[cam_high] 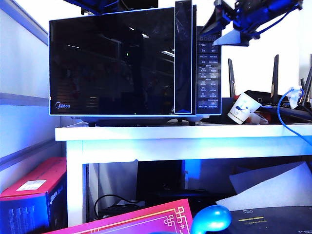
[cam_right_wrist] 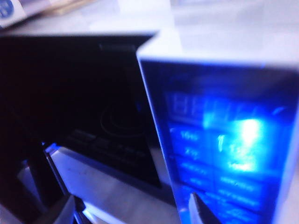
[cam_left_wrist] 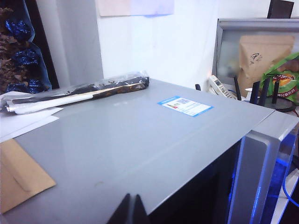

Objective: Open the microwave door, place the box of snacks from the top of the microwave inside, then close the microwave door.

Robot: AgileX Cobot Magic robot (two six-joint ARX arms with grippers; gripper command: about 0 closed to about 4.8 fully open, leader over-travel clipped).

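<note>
The microwave door (cam_high: 112, 66) fills the exterior view's left, barely ajar, so the right hand (cam_high: 233, 30) hovers upper right, fingers parted and empty—the left hand (cam_left_wrist: 132, 210) pinched shut; snack box partly visible.

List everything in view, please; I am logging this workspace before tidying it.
black glossy microwave: one, silver-trimmed, on white table
white paper cup: one, right of microwave
black router antennas: several, behind cup
red-topped cardboard box: one, under table, left
long black-and-white wrapped packet: one, atop microwave
blue label: one, atop microwave
snack box: one, partly visible, atop microwave
left fingers: shut, dark, above microwave's top
right fingers: apart, before button panel
</note>
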